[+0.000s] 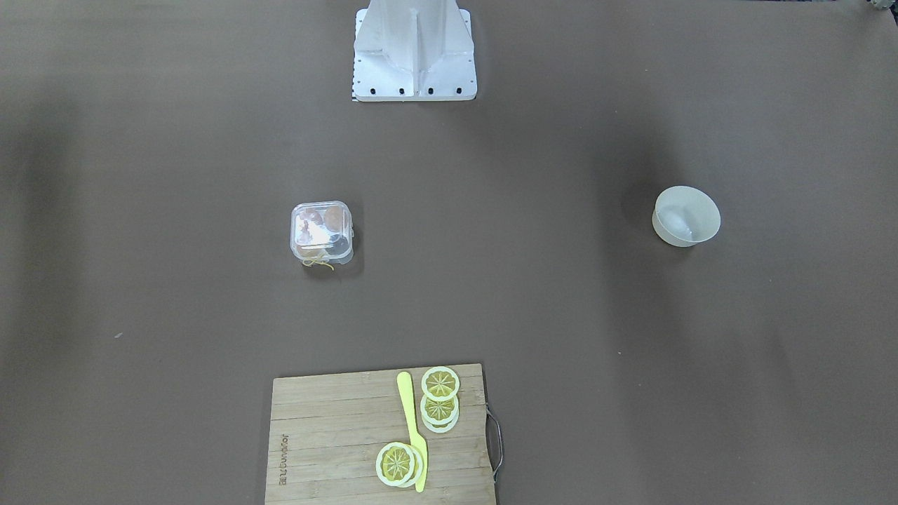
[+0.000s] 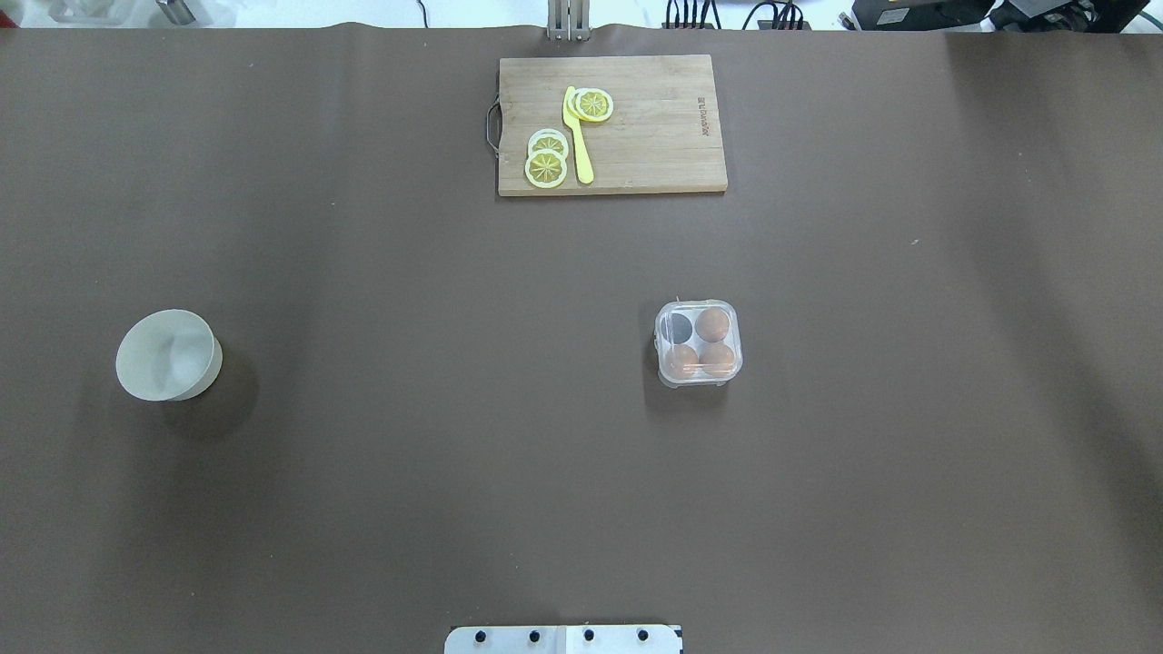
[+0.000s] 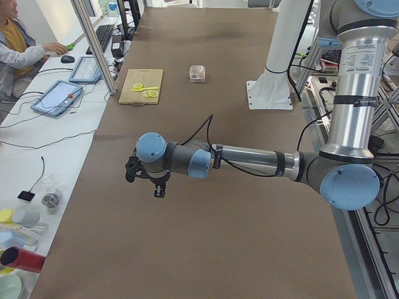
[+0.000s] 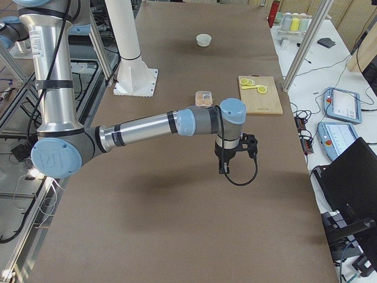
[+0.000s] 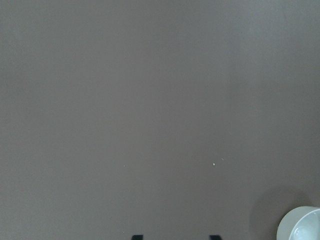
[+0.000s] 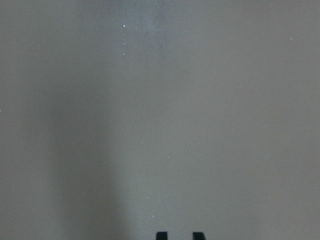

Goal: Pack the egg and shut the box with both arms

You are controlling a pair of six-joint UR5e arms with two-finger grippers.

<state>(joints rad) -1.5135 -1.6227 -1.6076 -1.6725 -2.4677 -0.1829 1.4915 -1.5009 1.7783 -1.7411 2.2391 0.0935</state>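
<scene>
The box [image 2: 698, 342] is a clear four-cell carton right of the table's middle, with its lid down. Three brown eggs lie inside it, among them one egg [image 2: 713, 323]; one cell looks dark and empty. The box also shows in the front view [image 1: 321, 233], with a yellow string [image 1: 319, 262] at its edge. Both arms are outside the overhead and front views. The left gripper [image 5: 175, 237] hangs over bare table near the bowl, fingertips wide apart. The right gripper [image 6: 179, 235] hangs over bare table, fingertips a smaller gap apart. Both are empty.
A white bowl [image 2: 168, 354] stands at the table's left side and shows in the left wrist view's corner [image 5: 302, 225]. A wooden cutting board [image 2: 654, 136] at the far edge holds lemon slices [image 2: 546, 167] and a yellow knife [image 2: 578, 136]. The white base [image 2: 563, 639] is at the near edge.
</scene>
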